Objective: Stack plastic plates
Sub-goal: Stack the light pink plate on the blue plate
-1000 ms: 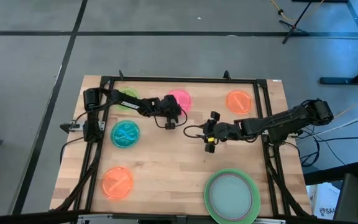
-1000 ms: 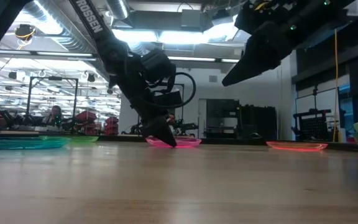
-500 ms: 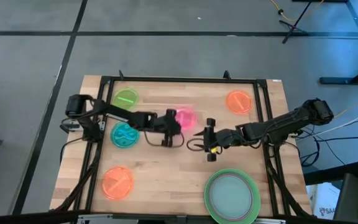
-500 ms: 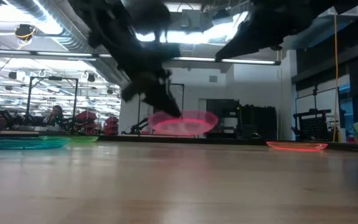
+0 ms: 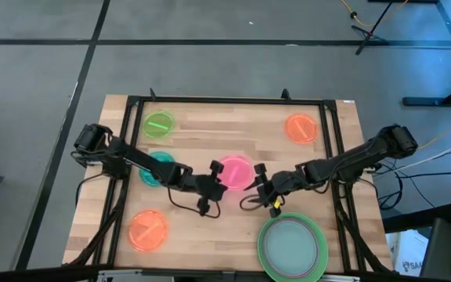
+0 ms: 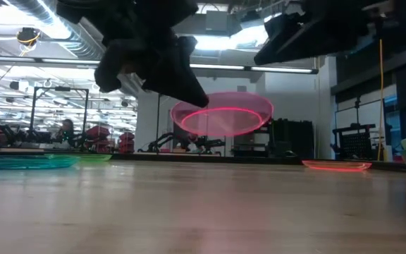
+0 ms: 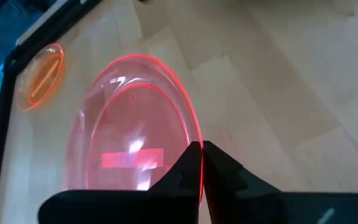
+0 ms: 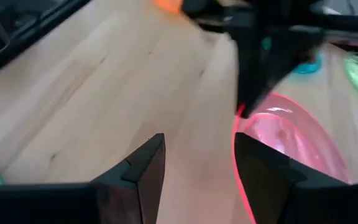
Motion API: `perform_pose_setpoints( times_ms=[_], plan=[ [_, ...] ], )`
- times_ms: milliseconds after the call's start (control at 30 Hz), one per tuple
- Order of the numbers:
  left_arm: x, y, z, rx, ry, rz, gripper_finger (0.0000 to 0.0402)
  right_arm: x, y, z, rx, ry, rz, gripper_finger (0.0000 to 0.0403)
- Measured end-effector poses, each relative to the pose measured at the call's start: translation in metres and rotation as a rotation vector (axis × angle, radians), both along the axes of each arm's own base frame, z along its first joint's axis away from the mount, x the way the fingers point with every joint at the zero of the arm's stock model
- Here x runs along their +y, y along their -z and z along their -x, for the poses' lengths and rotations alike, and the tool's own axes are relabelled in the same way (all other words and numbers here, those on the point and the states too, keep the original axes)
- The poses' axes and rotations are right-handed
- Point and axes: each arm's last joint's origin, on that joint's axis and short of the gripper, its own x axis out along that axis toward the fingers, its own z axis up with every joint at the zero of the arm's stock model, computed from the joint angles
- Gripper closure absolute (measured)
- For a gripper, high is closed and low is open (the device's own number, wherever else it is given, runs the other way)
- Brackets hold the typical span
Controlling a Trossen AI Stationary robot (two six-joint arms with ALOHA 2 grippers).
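Observation:
The small translucent pink plate (image 5: 236, 171) hangs in the air over the table's middle, carried by my left gripper (image 5: 213, 186), which is shut on it. In the low view the pink plate (image 6: 222, 114) floats well above the wood. My right gripper (image 5: 260, 186) is open just right of the plate's rim, and its own view shows the pink plate (image 8: 291, 143) beside one finger. The large green plates (image 5: 292, 247) lie stacked at the near edge. Two orange plates (image 5: 301, 127) (image 5: 148, 229), a lime one (image 5: 160, 124) and a teal one (image 5: 153, 169) lie flat. My left gripper pinches the pink plate's rim (image 7: 196, 142) between its two fingers (image 7: 219, 167), on the plate's side toward the table's left and near edges. It comes from the left, slanting down. The plate is lifted clear and slightly tilted. My right gripper: I cannot tell whether its finger (image 8: 263, 171) touches the plate's rim.
A black frame (image 5: 225, 100) runs around the wooden table top. The left arm (image 5: 143, 160) reaches across over the teal plate. Bare wood lies between the pink plate and the near-left orange plate, and between the green stack and the far-right orange plate.
My left gripper has lifted the pink plate off the far middle of the table and carried it toward the near edge, rising as it went. The plate is now clear of the wood. My right gripper has moved toward the near edge, staying beside the plate.

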Motion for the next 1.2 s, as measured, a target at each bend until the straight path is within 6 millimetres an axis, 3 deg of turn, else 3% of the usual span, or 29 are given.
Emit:
perform_pose_setpoints(
  times_ms=[367,967,1200],
  plan=[
    [-0.005,-0.003,-0.002,-0.039,0.024,-0.014,0.0399,-0.002,0.018,-0.011,0.014,0.090,0.107,0.0233],
    [-0.006,-0.005,-0.002,-0.058,0.026,-0.005,0.0399,-0.005,0.027,-0.014,0.043,0.100,0.151,0.0394],
    [-0.006,-0.006,-0.003,-0.082,-0.023,0.058,0.0386,-0.006,0.027,-0.013,0.043,0.119,0.169,0.0398]
  ],
)
